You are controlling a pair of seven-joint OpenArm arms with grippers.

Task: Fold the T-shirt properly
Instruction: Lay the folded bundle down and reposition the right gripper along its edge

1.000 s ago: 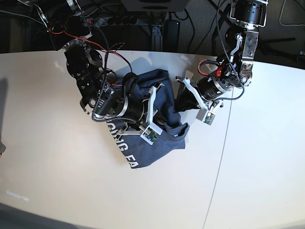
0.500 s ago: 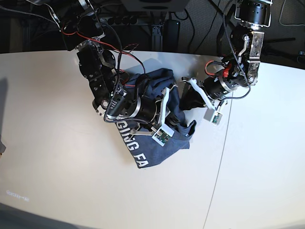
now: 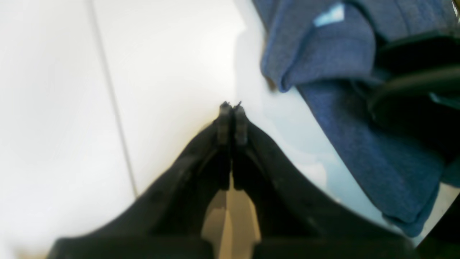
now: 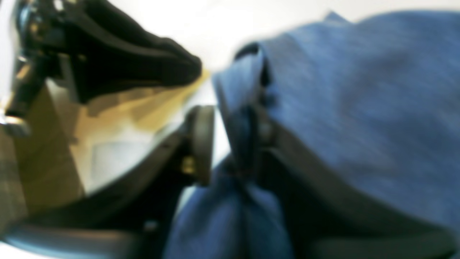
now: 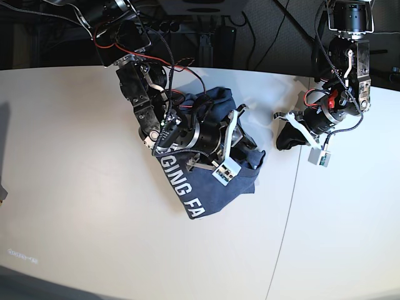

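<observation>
The right gripper [image 4: 230,144] is laid low across the T-shirt [image 5: 212,187], jaws parted around a fold. The left gripper [image 3: 231,108] is clenched empty beside the T-shirt.

Robotics lab by the look of it, bare white table [image 5: 75,187], two cabled arms with exposed wiring, dark clutter behind (power strip [image 5: 164,26], possibly, among cables)

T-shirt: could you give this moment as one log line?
T-shirt: bunched, lettering up | left gripper: shut, empty, clear of cloth | right gripper: jaws apart, cloth between
</observation>
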